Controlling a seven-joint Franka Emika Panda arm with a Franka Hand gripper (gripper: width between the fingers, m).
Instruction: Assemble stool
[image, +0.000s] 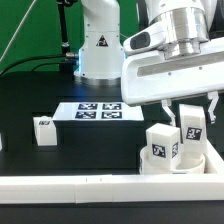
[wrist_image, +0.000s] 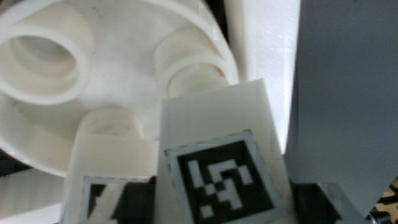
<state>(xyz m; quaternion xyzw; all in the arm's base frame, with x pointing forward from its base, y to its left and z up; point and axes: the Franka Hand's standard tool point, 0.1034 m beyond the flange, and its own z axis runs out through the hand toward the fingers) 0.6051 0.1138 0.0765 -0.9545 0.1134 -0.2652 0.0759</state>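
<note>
The wall (image: 70, 183) runs white along the front edge of the black tabletop (image: 100, 150). Just behind it, toward the exterior view's right, sits the seat (image: 176, 167), a low white ring lying flat. Two legs stand on it. The front leg (image: 160, 147) is upright and shows its black-and-white tag to the camera. The rear leg (image: 192, 124) rises just behind it and to the exterior view's right, also tagged.

The hand (image: 190, 108) hangs straight above the rear leg, with one finger down either side of that block's top. The fingers are closed on the leg, and they grip it.

In the wrist view the rear leg fills the foreground, its tag facing the lens and its body slightly tilted in the picture. Behind it is the seat's moulded white body, with a round hollow (wrist_image: 45, 60) in it. That view does not show whether the leg's foot is seated in the ring.

A loose leg (image: 43, 130) stands alone on the tabletop, well apart toward the exterior view's left. The marker board (image: 98, 103) lies flat farther back, near the middle, in front of the arm's white base (image: 100, 45). A small white piece at the left edge is cut off too much to identify.
</note>
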